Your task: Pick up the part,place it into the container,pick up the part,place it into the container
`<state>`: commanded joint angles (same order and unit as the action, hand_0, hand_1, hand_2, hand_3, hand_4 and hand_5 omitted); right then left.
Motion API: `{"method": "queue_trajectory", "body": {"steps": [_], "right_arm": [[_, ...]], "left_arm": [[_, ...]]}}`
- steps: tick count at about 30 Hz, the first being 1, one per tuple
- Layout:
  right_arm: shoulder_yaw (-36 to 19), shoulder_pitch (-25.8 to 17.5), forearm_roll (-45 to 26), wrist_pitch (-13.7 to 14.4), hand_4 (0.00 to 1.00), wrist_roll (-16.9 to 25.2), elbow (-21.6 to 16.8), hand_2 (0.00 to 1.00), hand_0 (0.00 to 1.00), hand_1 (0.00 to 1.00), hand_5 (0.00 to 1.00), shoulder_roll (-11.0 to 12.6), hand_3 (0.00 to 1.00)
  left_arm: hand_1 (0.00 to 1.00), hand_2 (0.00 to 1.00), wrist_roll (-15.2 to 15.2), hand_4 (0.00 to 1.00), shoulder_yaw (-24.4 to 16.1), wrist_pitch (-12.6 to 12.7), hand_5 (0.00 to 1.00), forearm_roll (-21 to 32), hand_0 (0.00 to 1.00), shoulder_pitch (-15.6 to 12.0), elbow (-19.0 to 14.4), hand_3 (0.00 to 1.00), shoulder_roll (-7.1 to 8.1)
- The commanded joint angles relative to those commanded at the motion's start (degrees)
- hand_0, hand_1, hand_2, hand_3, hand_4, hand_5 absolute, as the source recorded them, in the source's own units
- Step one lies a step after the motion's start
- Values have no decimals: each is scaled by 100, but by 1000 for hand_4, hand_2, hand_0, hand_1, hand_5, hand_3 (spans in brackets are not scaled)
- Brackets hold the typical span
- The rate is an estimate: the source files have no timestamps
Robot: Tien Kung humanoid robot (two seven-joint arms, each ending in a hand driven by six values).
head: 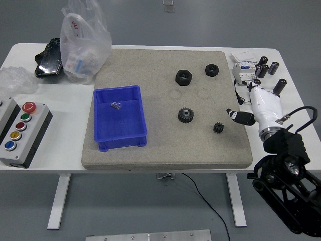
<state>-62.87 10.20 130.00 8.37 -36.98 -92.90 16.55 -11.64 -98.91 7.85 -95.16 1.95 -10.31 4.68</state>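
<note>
Gears (186, 115) lie untaken on the mat while the right hand (253, 103), fingers loosely open and empty, must reach left to grasp one.

White table (50, 163) bearing a grey mat (165, 145), button box (20, 131), plastic bag (83, 42) and black cylinders (266, 69).

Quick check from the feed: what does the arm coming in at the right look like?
The right hand has a glossy white shell with black fingertips. It sits on a silver wrist ring, behind which the right arm is a bulky black, ribbed assembly. A thin black cable loops above it.
</note>
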Motion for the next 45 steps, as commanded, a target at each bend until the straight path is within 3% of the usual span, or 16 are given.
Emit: {"method": "queue_trajectory", "body": {"steps": [6, 18, 29, 42, 43, 45], "right_arm": [[135, 115, 0, -40, 864, 0, 201, 830, 264, 611, 273, 4, 845], [818, 735, -133, -125, 863, 0, 1209, 822, 254, 593, 279, -41, 847], [1157, 748, -296, -160, 865, 0, 1062, 763, 246, 561, 285, 25, 816], [1585, 938, -589, -60, 856, 0, 1681, 686, 237, 524, 292, 29, 779], [1617, 954, -607, -32, 643, 0, 1718, 616, 225, 487, 188, 28, 686], [1676, 983, -636, 42, 643, 0, 1781, 616, 225, 487, 188, 24, 686]], "left_arm": [[656, 611, 5, 684, 2, 7, 308, 47, 762, 4, 0, 653, -19], [657, 611, -52, 685, -64, 13, 309, 26, 761, -13, 0, 652, -54], [657, 609, -38, 684, -68, 17, 309, 37, 760, 16, 0, 653, -29], [655, 607, -39, 683, -46, 14, 308, 47, 759, 18, 0, 652, -32], [655, 607, -39, 683, -46, 14, 308, 47, 759, 18, 0, 652, -32], [655, 607, -36, 683, -45, 14, 308, 47, 759, 19, 0, 652, -34]]}}
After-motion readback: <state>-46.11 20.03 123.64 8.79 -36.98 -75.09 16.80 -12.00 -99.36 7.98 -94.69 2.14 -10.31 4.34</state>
